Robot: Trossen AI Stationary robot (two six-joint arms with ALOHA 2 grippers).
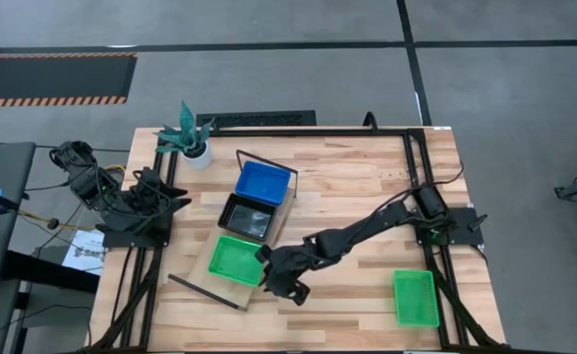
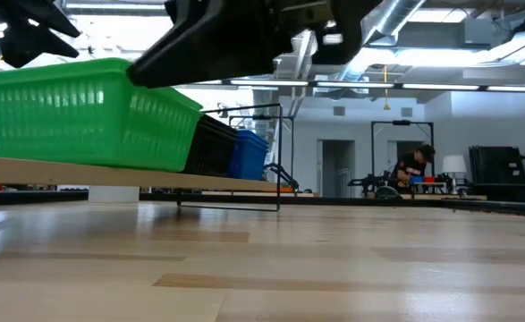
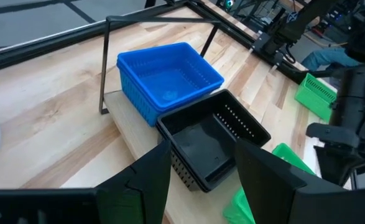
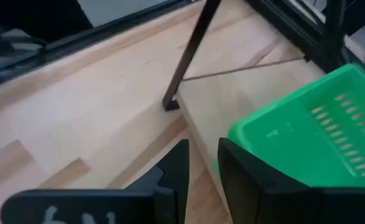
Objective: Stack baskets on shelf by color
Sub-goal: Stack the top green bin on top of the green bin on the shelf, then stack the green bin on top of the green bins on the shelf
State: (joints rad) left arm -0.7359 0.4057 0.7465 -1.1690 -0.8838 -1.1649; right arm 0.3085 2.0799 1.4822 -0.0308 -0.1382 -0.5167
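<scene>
The shelf [image 1: 231,285] lies slantwise on the table [image 1: 367,177], its long axis running from the near-left wire end [image 1: 207,292] up toward the far wire frame [image 1: 268,162] by the potted plant [image 1: 192,138]. Three baskets sit along it in a row: the blue basket [image 1: 263,183] at the far end, the black basket [image 1: 248,217] touching it in the middle, and a green basket [image 1: 239,261] at the near end, each with its long side lying across the plank and its open top up. The right gripper [image 1: 286,285] hangs just beside that green basket's near corner; from its own camera the two dark fingers [image 4: 176,171] stand only a narrow gap apart with nothing between them, the green basket [image 4: 319,140] just off one fingertip and the plank's wire foot [image 4: 171,104] ahead of them. Whether a finger actually touches the basket rim I cannot tell. A second green basket [image 1: 415,297] lies well apart from the fingers, alone on the table near the right arm's base, long axis pointing toward the near edge. The left gripper [image 1: 170,197] waits back by its mount at the table's left side, its fingers [image 3: 148,177] partly open and empty, the black basket [image 3: 213,140] showing through the gap. From table height the green basket [image 2: 83,112] hides most of the black and blue ones behind it, and the arm above is only a dark blurred mass. A person [image 2: 414,165] is seated far off in the room.
</scene>
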